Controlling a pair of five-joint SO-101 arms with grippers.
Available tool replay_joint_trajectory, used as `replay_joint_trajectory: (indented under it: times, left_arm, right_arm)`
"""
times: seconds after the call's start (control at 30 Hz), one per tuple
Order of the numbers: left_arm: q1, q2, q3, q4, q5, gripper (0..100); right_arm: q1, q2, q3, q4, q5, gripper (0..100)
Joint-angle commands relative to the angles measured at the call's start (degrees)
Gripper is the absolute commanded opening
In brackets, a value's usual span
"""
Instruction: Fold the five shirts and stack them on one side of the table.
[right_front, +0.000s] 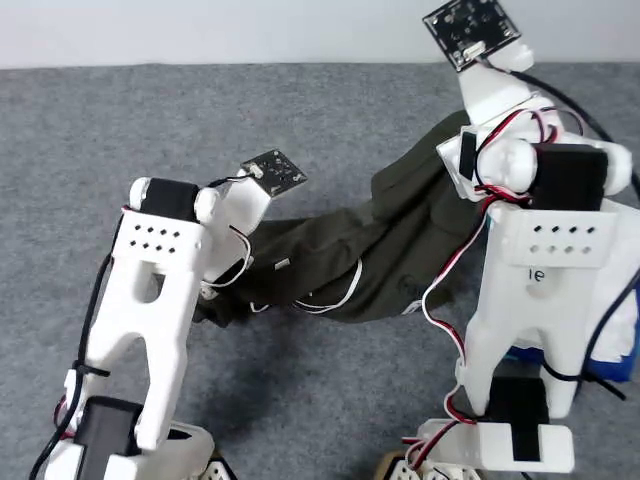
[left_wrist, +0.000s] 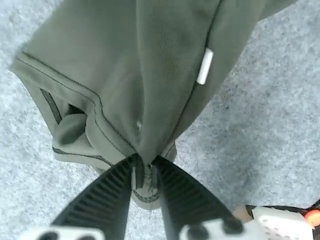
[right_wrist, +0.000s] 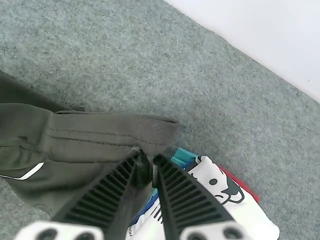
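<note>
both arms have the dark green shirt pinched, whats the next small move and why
Probably draw the arms apart a little. The left gripper and right gripper each pinch an edge of the dark olive-green fabric shirt, which is bunched between them over the grey felt table; tension would flatten it.

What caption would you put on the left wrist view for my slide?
Left gripper shut on a bunched edge of the olive shirt, over the grey table.
</note>
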Motion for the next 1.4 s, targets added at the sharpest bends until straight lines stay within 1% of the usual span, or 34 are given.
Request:
replay_joint_trajectory:
  times: [0.0, 0.1, 0.17, 0.27, 0.33, 0.43, 0.57, 0.67, 0.77, 0.87, 0.97, 1.07, 1.2, 1.27, 1.37]
  left_arm:
    - [0.6, -1.8, -0.2, 1.5, 0.8, 0]
    - [2.5, -2.8, 0.3, 1.6, 1.4, 0]
    - [3.3, -6.9, -1.1, 1.6, 3.8, 0]
    - [3.6, -14.1, -7.2, 1.6, 7.3, 0]
    - [2.0, -17.4, -11.9, 1.5, 9.0, 0]
    - [-2.4, -18.5, -17.0, 1.4, 9.8, 0]
    - [-10.3, -18.9, -23.6, 1.3, 9.7, 0]
    - [-17.1, -18.3, -31.4, 1.1, 9.7, 0]
    - [-23.4, -18.4, -35.9, -2.6, 9.7, 0]
    - [-27.3, -18.4, -40.0, -6.1, 9.1, 0]
    - [-28.5, -18.4, -42.6, -8.9, 4.2, 0]
    - [-28.6, -18.5, -43.5, -10.1, 1.2, 0]
    - [-28.6, -18.7, -43.5, -10.5, 0.9, 0]
    - [-28.7, -19.0, -43.6, -12.0, 1.1, 0]
    - [-28.7, -18.9, -48.0, -14.2, 1.1, 0]
  right_arm:
    - [-0.4, -2.9, -1.6, -0.8, -0.5, 1.0]
    - [-0.4, -2.9, -1.6, -0.8, -0.5, 1.0]
    - [-0.3, -2.9, -1.6, -0.8, -0.5, 1.0]
    - [-0.3, -2.9, -1.6, -0.8, -0.5, 1.0]
    - [-0.3, -3.0, -1.6, -0.8, -0.5, 1.0]
    - [-0.3, -3.3, -1.6, -1.2, -0.5, 1.0]
    - [-0.3, -3.6, -2.5, -1.5, -0.5, 1.0]
    - [-0.1, -4.7, -7.0, -1.8, -0.6, 1.0]
    - [0.0, -6.1, -12.6, -5.0, -0.6, 1.0]
    - [0.0, -7.2, -18.4, -10.2, -0.5, 1.0]
    - [0.0, -7.6, -23.6, -15.5, -0.3, 1.0]
    - [-0.2, -7.7, -26.7, -19.8, -0.2, 1.0]
    - [-0.3, -7.9, -27.5, -22.6, -0.2, 1.0]
    - [-0.3, -8.8, -28.2, -23.8, -0.2, 1.0]
    - [-0.3, -10.9, -29.5, -25.5, 0.0, 1.0]
